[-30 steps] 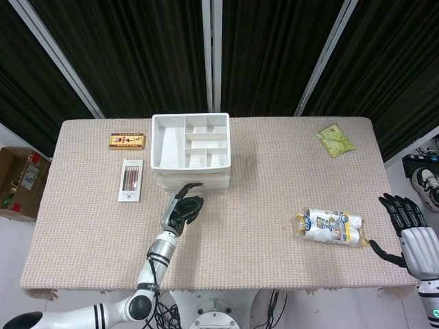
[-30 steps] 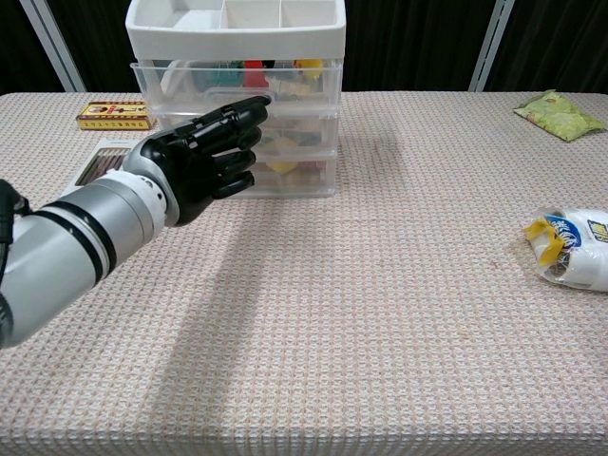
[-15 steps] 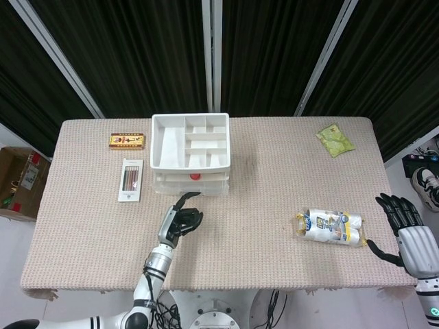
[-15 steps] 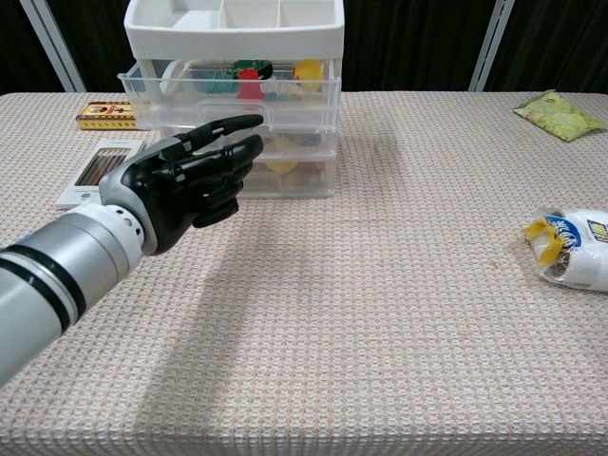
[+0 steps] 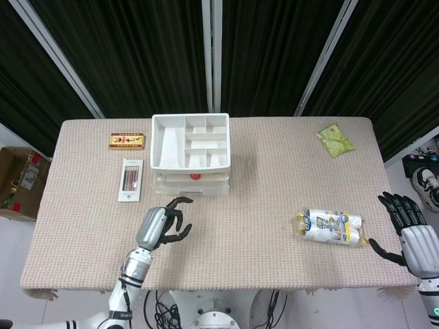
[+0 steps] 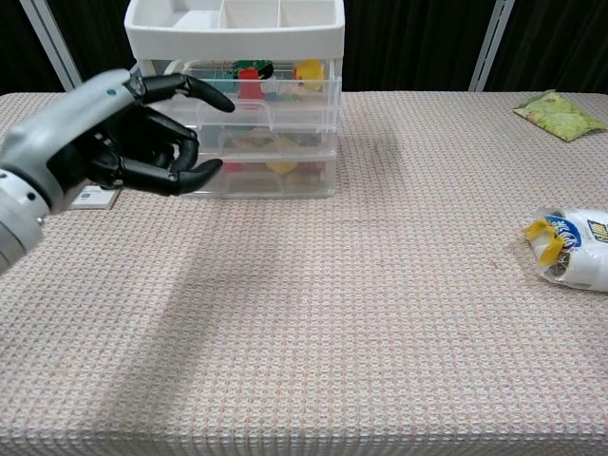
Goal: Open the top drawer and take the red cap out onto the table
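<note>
Since half a second ago your left hand (image 6: 114,133) has pulled back from the drawer unit (image 5: 190,159) toward the table's (image 5: 260,226) near edge. Red cap (image 6: 250,84) sits inside the top drawer (image 6: 237,90), which stands slightly pulled out. Left hand holds nothing, fingers loosely curled and apart. Right hand (image 5: 406,223) hangs off the table's right edge, fingers spread, empty, near the plastic packet (image 5: 330,226).
</note>
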`<state>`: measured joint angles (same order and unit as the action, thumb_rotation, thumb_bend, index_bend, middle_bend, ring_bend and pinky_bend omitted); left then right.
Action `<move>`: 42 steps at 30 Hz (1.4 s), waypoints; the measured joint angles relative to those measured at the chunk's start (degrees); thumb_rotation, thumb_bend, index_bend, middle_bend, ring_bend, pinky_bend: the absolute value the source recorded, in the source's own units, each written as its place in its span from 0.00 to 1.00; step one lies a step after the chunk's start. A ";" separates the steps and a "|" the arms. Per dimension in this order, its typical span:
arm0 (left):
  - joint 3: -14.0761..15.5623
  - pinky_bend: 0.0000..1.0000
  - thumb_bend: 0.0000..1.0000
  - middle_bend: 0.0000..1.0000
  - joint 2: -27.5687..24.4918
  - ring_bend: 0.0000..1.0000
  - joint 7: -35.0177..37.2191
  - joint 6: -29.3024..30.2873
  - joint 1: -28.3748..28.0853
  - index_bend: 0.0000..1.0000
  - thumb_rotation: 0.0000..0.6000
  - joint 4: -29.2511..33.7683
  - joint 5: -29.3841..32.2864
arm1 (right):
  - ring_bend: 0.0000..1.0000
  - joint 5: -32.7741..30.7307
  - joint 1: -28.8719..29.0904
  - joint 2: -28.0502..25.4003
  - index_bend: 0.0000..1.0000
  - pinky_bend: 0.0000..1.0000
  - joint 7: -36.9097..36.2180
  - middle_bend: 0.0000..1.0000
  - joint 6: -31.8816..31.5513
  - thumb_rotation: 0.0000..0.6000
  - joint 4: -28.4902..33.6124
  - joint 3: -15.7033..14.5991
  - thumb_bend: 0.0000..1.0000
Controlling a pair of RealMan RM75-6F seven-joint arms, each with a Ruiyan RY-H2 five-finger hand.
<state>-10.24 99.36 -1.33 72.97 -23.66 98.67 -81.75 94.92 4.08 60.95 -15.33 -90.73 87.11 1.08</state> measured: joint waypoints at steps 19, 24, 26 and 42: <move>-5.55 1.00 0.21 0.82 -9.23 0.94 -22.59 -11.27 -10.45 0.32 1.00 3.17 15.21 | 0.00 -0.43 -1.48 0.06 0.00 0.00 -1.91 0.05 -1.73 1.00 -1.68 -0.24 0.18; -4.59 1.00 0.20 0.82 -10.51 0.94 -21.85 -10.51 -10.29 0.36 1.00 5.51 15.11 | 0.00 -0.41 -1.31 0.19 0.00 0.00 -2.09 0.05 -1.25 1.00 -1.93 -0.32 0.18; -3.68 1.00 0.20 0.82 -11.52 0.94 -21.46 -10.20 -9.88 0.36 1.00 6.94 14.81 | 0.00 -0.24 -1.15 0.25 0.00 0.00 -2.07 0.05 -1.02 1.00 -1.93 -0.38 0.18; 3.19 1.00 0.19 0.82 -16.14 0.94 -19.71 -6.26 -6.17 0.26 1.00 14.94 10.33 | 0.00 0.11 -1.05 0.13 0.00 0.00 -1.58 0.05 -1.19 1.00 -1.36 -0.36 0.18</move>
<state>-7.05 83.22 -21.04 66.71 -29.83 113.60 -71.42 95.03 3.03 61.08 -16.91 -91.92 85.75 0.72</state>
